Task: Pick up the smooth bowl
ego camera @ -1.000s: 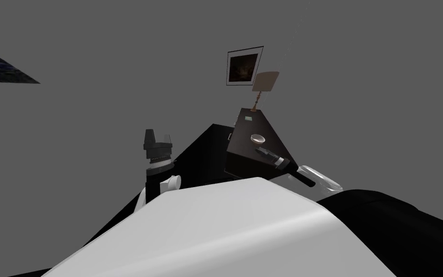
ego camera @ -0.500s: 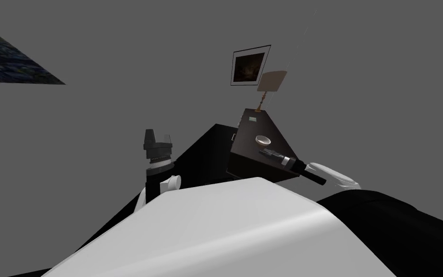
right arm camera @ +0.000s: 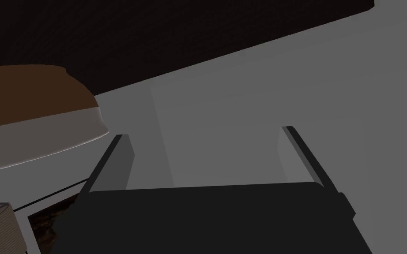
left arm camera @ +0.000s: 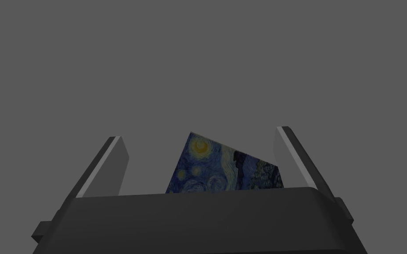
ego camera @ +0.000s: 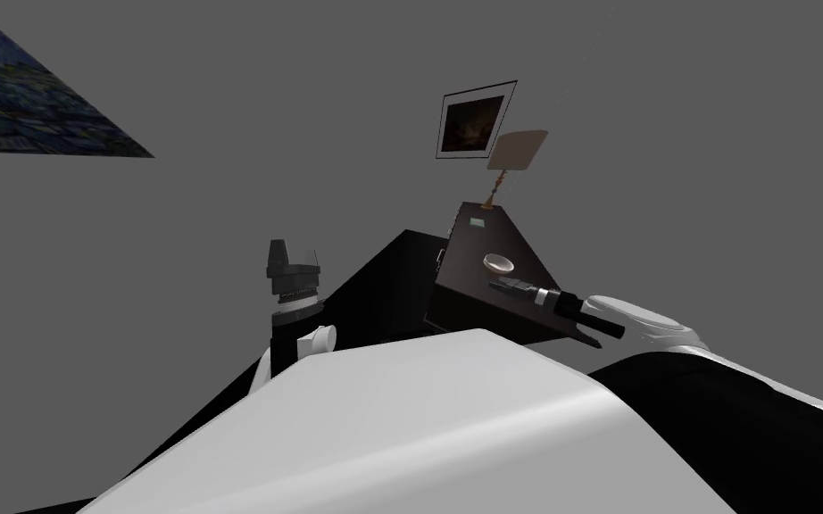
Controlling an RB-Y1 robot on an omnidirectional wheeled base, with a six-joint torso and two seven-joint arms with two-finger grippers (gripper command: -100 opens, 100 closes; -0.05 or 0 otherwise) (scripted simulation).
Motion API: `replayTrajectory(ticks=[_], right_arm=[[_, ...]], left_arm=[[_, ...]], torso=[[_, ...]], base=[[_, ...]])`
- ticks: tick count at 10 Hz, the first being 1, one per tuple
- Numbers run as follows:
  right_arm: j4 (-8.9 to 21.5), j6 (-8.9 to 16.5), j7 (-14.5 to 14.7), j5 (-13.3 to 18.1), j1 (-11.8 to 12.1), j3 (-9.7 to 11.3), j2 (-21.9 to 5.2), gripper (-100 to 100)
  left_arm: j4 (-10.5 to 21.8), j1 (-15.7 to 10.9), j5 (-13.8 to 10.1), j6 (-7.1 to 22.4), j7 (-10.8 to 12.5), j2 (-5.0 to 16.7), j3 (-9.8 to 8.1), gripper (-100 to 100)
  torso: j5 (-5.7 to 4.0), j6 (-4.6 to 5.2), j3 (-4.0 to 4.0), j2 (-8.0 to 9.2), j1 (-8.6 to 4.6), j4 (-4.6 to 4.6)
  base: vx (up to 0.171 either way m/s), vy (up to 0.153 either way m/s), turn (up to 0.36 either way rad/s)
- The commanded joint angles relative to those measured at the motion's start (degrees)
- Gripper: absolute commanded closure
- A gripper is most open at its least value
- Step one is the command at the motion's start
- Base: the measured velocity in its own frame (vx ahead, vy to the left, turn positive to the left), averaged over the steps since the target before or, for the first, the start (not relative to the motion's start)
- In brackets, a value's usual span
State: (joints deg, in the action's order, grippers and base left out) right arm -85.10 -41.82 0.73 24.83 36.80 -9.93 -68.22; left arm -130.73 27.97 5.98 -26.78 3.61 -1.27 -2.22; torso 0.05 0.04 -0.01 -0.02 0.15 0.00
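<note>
Bowl [ego camera: 499, 263] upright, mouth up, just beside wide-open right end effector [right arm camera: 205, 132]

A room in a home is shown: a framed picture [ego camera: 476, 120] is hung on the grey wall, a shaded lamp [ego camera: 515, 153] and a bowl [ego camera: 498, 263] are set on a dark worktop [ego camera: 472, 241], and a starry-night painting [ego camera: 35, 116] is seen further left.

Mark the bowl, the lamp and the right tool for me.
bowl [ego camera: 499, 263]: head view, on the middle of its inside.
lamp [ego camera: 518, 150]: head view, on the middle of its shade.
right tool [right arm camera: 205, 132]: right wrist view, midway between its two open fingertips.
</note>
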Motion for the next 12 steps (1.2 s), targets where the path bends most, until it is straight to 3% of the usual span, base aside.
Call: replayTrajectory(ticks=[1, 2, 3, 4, 9, 10, 12], right_arm=[[1.9, -0.2, 0.0, 1.1, 1.3, -0.5, -2.9, -100], [1.9, -0.2, 0.0, 1.1, 1.3, -0.5, -3.9, -100], [4.1, -0.5, 0.1, 2.1, 1.7, -0.5, -6.0, -100], [4.1, -0.5, 0.1, 2.1, 1.7, -0.5, -6.8, -100], [9.9, -1.2, 0.3, 5.0, 3.2, 0.0, -14.5, -100], [9.9, -1.2, 0.3, 5.0, 3.2, 0.0, -14.8, -100], [13.3, -1.6, 0.3, 6.7, 4.3, 0.8, -18.7, -100]], left_arm=[[0.0, 0.0, 0.0, 0.0, 0.0, 0.0, 0.0, 0], [0.0, 0.0, 0.0, 0.0, 0.0, 0.0, 0.0, 0], [0.0, 0.0, 0.0, 0.0, 0.0, 0.0, 0.0, 0], [0.0, 0.0, 0.0, 0.0, 0.0, 0.0, 0.0, 0], [0.0, 0.0, 0.0, 0.0, 0.0, 0.0, 0.0, 0], [0.0, 0.0, 0.0, 0.0, 0.0, 0.0, 0.0, 0], [0.0, 0.0, 0.0, 0.0, 0.0, 0.0, 0.0, 0]], torso=[[0.0, 0.0, 0.0, 0.0, 0.0, 0.0], [0.0, -0.02, -0.01, -0.02, 0.02, 0.0], [-0.01, 0.0, -0.01, -0.01, -0.01, 0.0], [-0.01, -0.01, 0.0, -0.01, 0.01, 0.0], [-0.02, 0.01, -0.02, -0.04, -0.03, -0.01], [-0.02, -0.01, -0.03, -0.05, -0.01, -0.01], [-0.01, -0.02, -0.02, -0.04, -0.03, -0.01]], base=[[0.018, 0.046, 0.093], [0.02, 0.036, 0.053], [0.017, 0.043, 0.102], [0.017, 0.036, 0.052], [0.024, 0.038, 0.078], [0.018, 0.029, 0.057], [0.035, 0.035, 0.122]])
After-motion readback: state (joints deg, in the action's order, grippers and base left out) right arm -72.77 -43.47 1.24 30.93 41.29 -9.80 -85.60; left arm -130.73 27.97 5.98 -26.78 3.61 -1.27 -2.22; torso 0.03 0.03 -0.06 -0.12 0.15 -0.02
